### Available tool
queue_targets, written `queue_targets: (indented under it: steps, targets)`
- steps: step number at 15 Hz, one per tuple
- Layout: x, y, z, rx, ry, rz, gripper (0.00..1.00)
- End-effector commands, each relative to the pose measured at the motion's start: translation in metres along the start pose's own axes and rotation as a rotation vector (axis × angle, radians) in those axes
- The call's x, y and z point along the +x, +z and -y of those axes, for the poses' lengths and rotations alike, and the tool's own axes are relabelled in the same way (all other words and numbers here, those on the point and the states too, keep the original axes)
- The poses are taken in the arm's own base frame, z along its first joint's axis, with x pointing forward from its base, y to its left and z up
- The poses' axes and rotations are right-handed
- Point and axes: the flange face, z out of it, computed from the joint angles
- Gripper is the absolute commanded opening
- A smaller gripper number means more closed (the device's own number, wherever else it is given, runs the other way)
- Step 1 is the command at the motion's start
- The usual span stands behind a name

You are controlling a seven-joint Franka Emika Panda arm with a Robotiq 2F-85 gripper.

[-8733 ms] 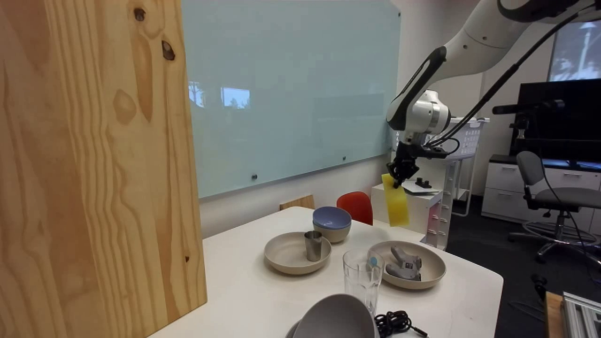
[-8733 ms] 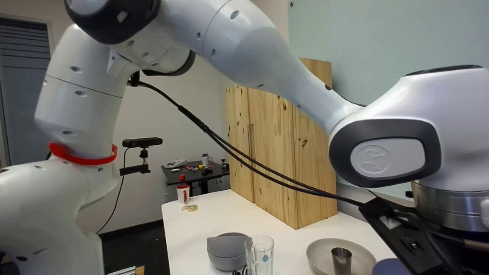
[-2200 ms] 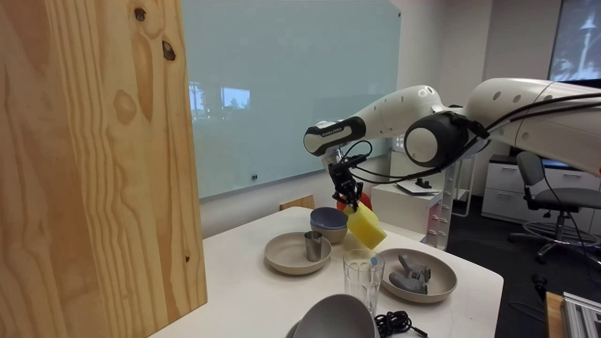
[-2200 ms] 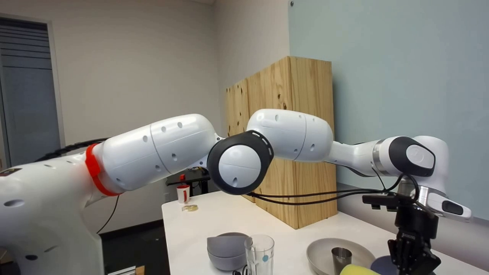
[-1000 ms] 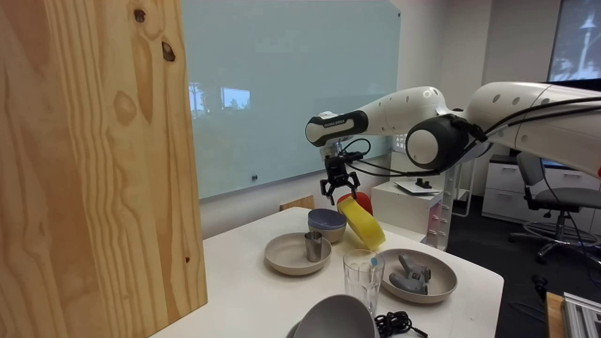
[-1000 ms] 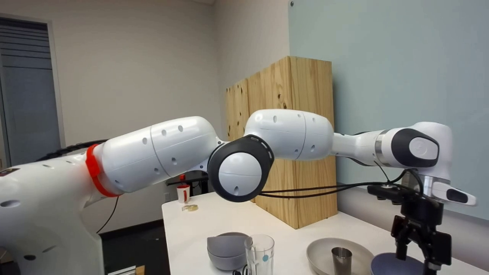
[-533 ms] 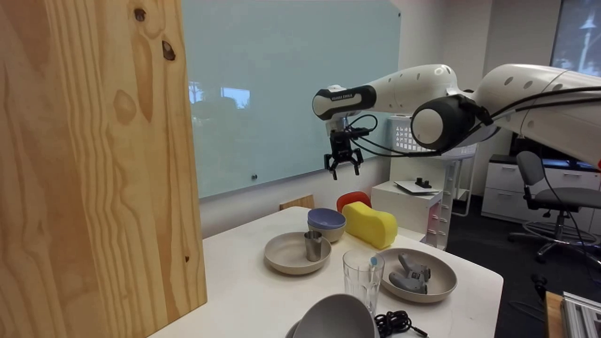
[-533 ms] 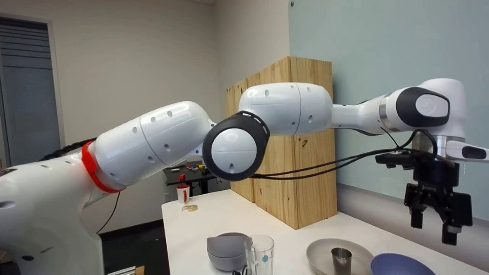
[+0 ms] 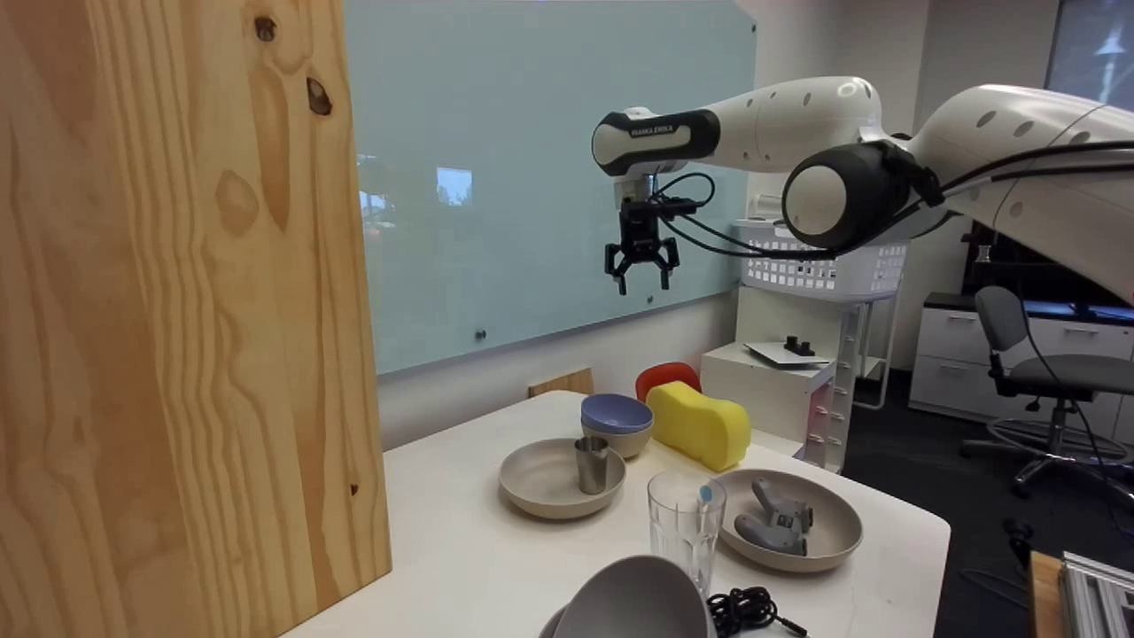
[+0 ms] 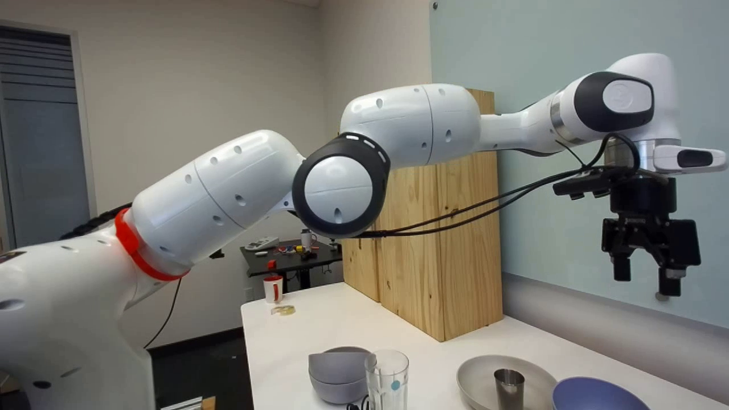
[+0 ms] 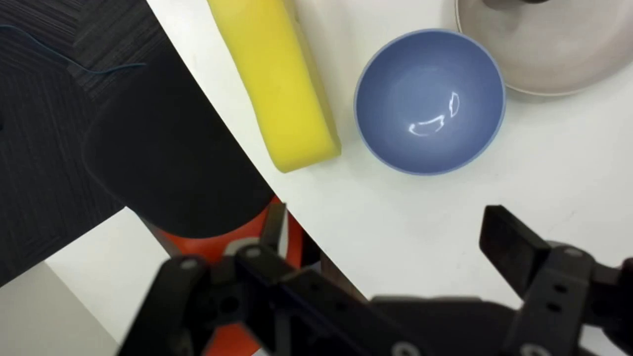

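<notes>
Two grey bowls [image 9: 631, 602] sit nearest in an exterior view, the upper one tilted, with a coiled black cable [image 9: 742, 610] and a tall clear glass [image 9: 680, 540] just beside them on the white desk [image 9: 461, 549]. Beyond these, one shallow dish [image 9: 834, 525] carries a grey game controller [image 9: 778, 523], while a matching dish [image 9: 532, 478] bears an upright steel cup [image 9: 591, 467]; anything sweeping low across here would likely topple the cup or the glass. Farther back, the yellow sponge [image 9: 695, 425] stands on a long narrow side; in the wrist view one end lies just beside the desk's edge, with a small gap between it and the blue bowl [image 11: 428, 99], which is stacked on a beige bowl [image 9: 631, 443]. That footing looks like the weak point: a bump could tip the sponge against the bowl, or over the edge to the dark floor [image 11: 44, 123]. High above, well apart from the sponge, hangs the hand [image 9: 643, 288], its fingers spread wide with nothing between them. A straight descent seems risky, since in the wrist view one fingertip lines up beyond the desk's edge, over a red chair [image 9: 666, 377], and might catch that edge, while a drift could clip the blue bowl's rim. Farthest is the pale glass board [image 9: 532, 106]; how much room lies between it and the hand I cannot tell, so a backward swing might scrape it.
</notes>
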Motion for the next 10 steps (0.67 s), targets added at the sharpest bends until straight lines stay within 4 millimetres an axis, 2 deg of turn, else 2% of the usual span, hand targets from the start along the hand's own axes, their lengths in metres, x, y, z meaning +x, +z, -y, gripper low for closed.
queue_targets:
  steps: [1, 2, 3, 4, 6, 10]
  targets:
    - [0.007, -0.014, -0.024, 0.063, 0.045, -0.033, 1.00]
    - [0.008, -0.014, -0.032, 0.071, 0.051, -0.027, 0.88]
    - [0.008, -0.015, -0.038, 0.086, 0.067, -0.023, 0.97]
    - [0.009, -0.013, -0.044, 0.104, 0.078, -0.012, 0.95]
    - [0.012, -0.010, -0.055, 0.124, 0.096, -0.006, 1.00]
    - [0.014, 0.003, -0.069, 0.123, 0.124, 0.026, 1.00]
